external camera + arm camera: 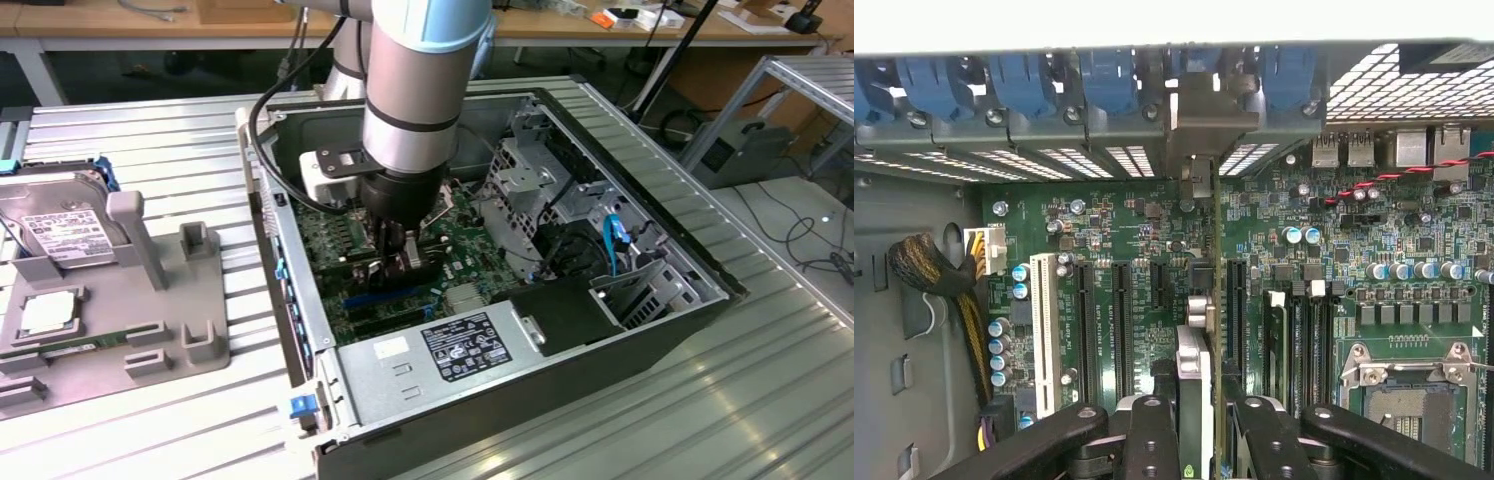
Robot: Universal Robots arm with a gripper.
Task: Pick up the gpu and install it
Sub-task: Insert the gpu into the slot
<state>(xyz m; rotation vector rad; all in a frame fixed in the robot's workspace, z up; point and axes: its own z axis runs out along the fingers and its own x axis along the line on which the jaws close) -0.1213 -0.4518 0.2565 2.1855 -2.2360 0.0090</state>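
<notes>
The fingers (1194, 425) stand partly closed, one black finger (1150, 440) on each side of the gpu (1195, 385), gripping the thin card edge-on. The card stands upright over the green motherboard (1334, 240), in line with the black expansion slots (1122, 320), its silver bracket (1199, 125) up against the case's rear slot openings with the blue clips (1109, 85). In the exterior view the fingers (395, 268) reach down inside the open computer case (667, 250), which lies on its side on the ribbed metal tabletop (747, 400). Well apart, toward the exterior view's left, a grey fixture (147, 290) carries a hard drive (60, 235) and a processor chip (43, 315).
</notes>
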